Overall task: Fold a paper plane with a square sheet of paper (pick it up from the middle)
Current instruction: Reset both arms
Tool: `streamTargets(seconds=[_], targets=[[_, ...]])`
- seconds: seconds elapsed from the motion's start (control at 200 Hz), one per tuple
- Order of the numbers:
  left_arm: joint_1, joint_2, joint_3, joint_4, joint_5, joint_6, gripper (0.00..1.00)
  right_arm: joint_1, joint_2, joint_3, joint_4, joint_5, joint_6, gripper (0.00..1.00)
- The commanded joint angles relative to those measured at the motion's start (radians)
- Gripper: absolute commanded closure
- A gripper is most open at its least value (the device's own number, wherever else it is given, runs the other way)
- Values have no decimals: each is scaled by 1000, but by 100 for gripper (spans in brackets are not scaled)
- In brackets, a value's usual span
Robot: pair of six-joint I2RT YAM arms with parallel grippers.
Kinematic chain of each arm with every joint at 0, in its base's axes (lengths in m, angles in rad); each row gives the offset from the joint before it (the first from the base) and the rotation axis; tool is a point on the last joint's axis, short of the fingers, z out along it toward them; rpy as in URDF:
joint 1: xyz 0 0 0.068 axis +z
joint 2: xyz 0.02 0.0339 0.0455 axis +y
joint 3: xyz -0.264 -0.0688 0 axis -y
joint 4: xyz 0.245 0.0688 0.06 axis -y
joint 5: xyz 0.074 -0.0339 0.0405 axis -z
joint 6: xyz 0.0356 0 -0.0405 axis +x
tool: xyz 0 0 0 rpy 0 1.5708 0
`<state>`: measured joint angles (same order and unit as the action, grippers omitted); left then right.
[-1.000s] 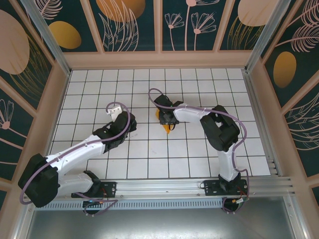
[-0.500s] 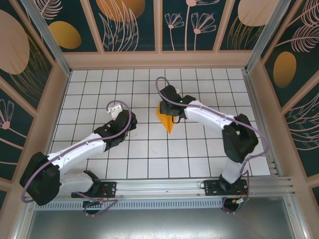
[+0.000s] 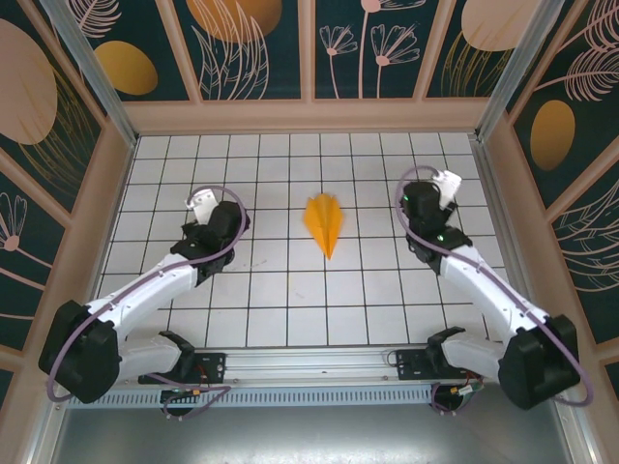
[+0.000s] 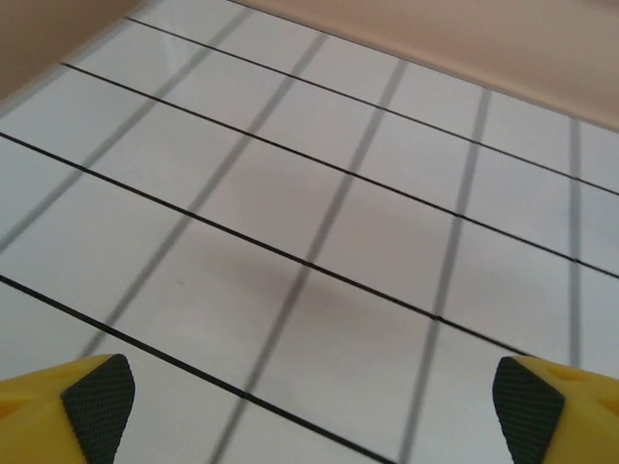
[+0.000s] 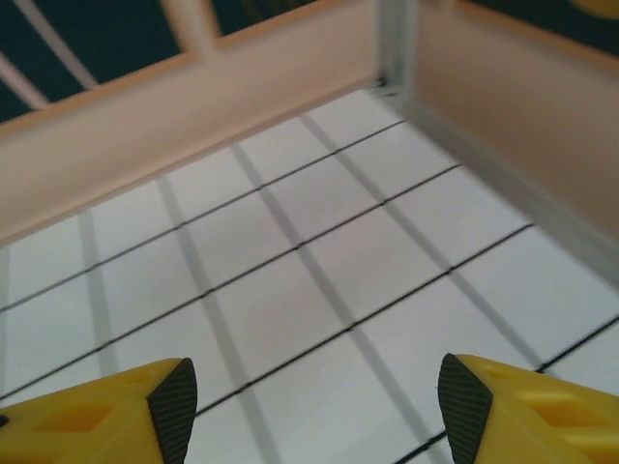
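Currently the gridded table (image 3: pixel 290 319) is carrying everything. The left arm (image 3: pixel 145 290) and right arm (image 3: pixel 484 290) are reaching toward opposite sides. The left fingers (image 4: pixel 97 406) are standing wide apart over bare tiles; the right fingers (image 5: pixel 169 411) are also standing spread, holding nothing. The paper plane (image 3: pixel 325 224) is lying flat mid-table between them, well apart from both, nose pointing toward the near edge.
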<state>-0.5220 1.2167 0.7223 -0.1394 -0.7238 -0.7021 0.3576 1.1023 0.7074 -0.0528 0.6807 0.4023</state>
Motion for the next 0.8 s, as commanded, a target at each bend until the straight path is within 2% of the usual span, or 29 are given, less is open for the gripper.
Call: streamTargets(seconds=[0.0, 0.085, 0.175, 0.26, 0.365, 0.435, 0.505, 0.656, 0.731, 0.796], targets=[[84, 11, -9, 57, -67, 65, 1, -93, -20, -156, 320, -39, -198, 29], [149, 34, -31, 139, -67, 120, 1, -195, 14, -214, 397, -207, -241, 29], [202, 41, -71, 231, -65, 150, 1, -262, 81, -269, 506, -302, -266, 29], [234, 40, -129, 369, -53, 232, 1, -280, 146, -308, 621, -346, -319, 29], [247, 65, -215, 608, -94, 374, 1, -297, 232, -352, 787, -399, -366, 29], [257, 81, -199, 625, -95, 426, 1, -309, 282, -390, 935, -454, -390, 29], [258, 96, -224, 726, -91, 484, 1, -318, 314, -381, 987, -522, -411, 30], [270, 159, -303, 973, -17, 571, 1, -362, 410, -447, 1238, -661, -407, 30], [275, 210, -312, 1026, 17, 628, 1, -392, 450, -503, 1376, -732, -400, 30], [280, 265, -365, 1191, 36, 691, 1, -387, 430, -500, 1334, -762, -418, 30]])
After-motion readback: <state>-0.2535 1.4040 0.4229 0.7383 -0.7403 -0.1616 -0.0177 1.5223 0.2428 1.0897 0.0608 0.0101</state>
